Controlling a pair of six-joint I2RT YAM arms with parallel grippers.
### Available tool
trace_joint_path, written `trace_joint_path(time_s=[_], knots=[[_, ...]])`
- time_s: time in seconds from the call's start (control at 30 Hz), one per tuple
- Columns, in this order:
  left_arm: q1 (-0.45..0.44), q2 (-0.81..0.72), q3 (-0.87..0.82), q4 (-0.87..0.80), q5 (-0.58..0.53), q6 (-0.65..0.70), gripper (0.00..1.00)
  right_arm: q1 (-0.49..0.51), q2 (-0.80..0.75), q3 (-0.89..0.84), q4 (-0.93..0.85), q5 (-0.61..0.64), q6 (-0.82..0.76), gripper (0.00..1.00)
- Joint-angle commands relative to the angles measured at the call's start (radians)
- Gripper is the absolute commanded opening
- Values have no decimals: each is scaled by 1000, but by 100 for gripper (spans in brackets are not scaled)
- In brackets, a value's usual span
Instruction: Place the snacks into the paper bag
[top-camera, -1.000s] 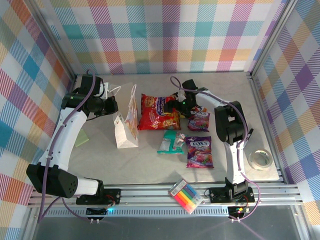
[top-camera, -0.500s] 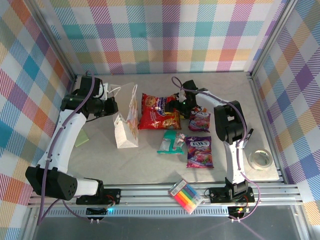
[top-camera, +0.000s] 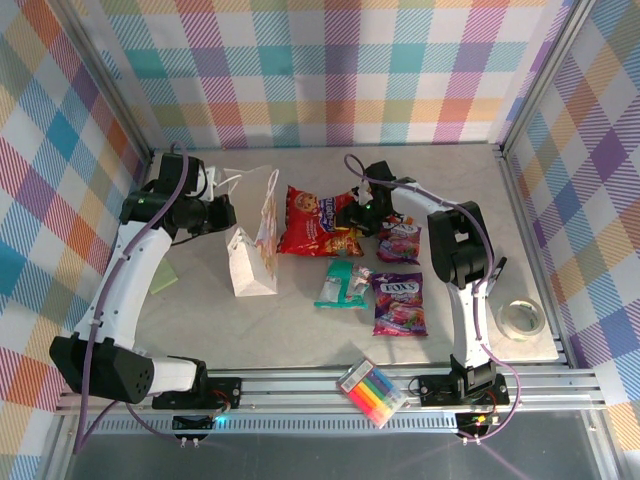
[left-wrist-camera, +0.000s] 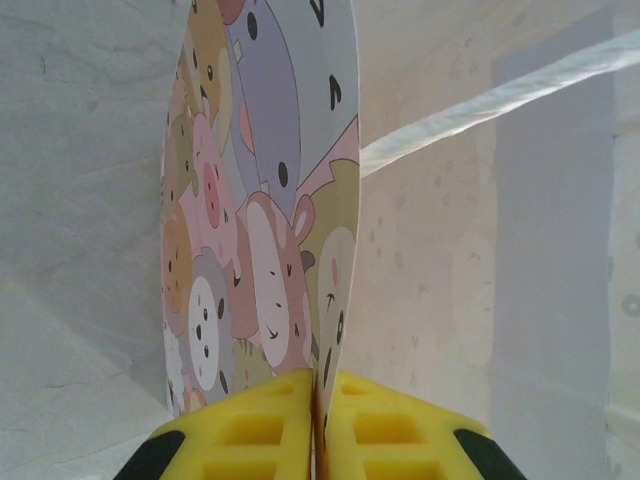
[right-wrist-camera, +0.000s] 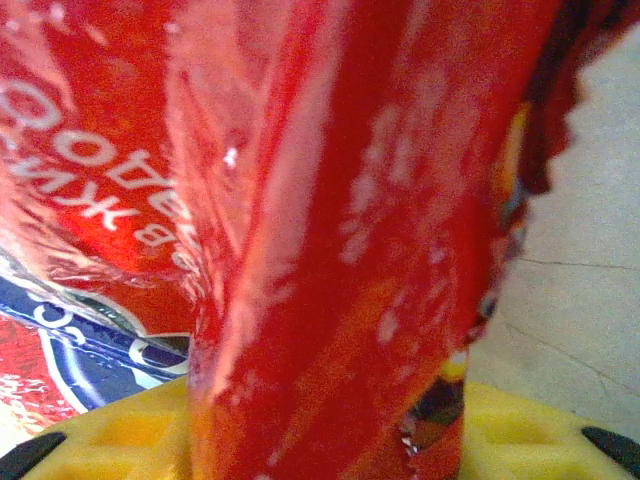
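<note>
Plaid cloth (top-camera: 330, 70) in pastel checks walls us in on three sides, and below it we have a pale, stone-look table (top-camera: 290, 335), a little mottled, with a ribbed metal rail (top-camera: 300, 384) running along the near edge. On that rail lies a flat pack of coloured markers (top-camera: 372, 393), and off to the right sits a roll of clear tape (top-camera: 521, 319). A pale green pad (top-camera: 163, 277) peeks out beside the left arm.

Left of centre we find the paper bag (top-camera: 252, 262), its printed wall raised and one rope handle (top-camera: 228, 181) trailing behind it. From the left wrist camera we see the left gripper (left-wrist-camera: 318, 425) with its yellow pads pressed together on the edge of that cartoon-printed wall, only the paper between them.

Over to the right gripper (right-wrist-camera: 320, 440): its pads are about half open, closing on a glossy fold of the red chip bag (top-camera: 318, 222). From above, that bag lies just beside the paper bag's raised wall, on its right. We cannot tell whether the two touch.

Flat on the table in front of it we see the teal packet (top-camera: 342, 284), and the purple candy bag (top-camera: 399, 303) to the teal one's right. A small magenta packet (top-camera: 400, 240) lies beside the right arm.
</note>
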Motion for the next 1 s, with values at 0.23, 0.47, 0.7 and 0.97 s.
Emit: trace_joint_path(time_s=[0.23, 0.47, 0.7, 0.97], knots=[[17, -42, 12, -40, 5, -22, 31, 9, -61, 33, -165, 135, -74, 19], [15, -61, 32, -64, -33, -37, 43, 10, -76, 41, -170, 145, -77, 18], [15, -83, 62, -22, -22, -64, 51, 13, -98, 95, -207, 193, -99, 10], [16, -89, 87, -11, -143, -112, 52, 19, -137, 144, -231, 219, -108, 1]])
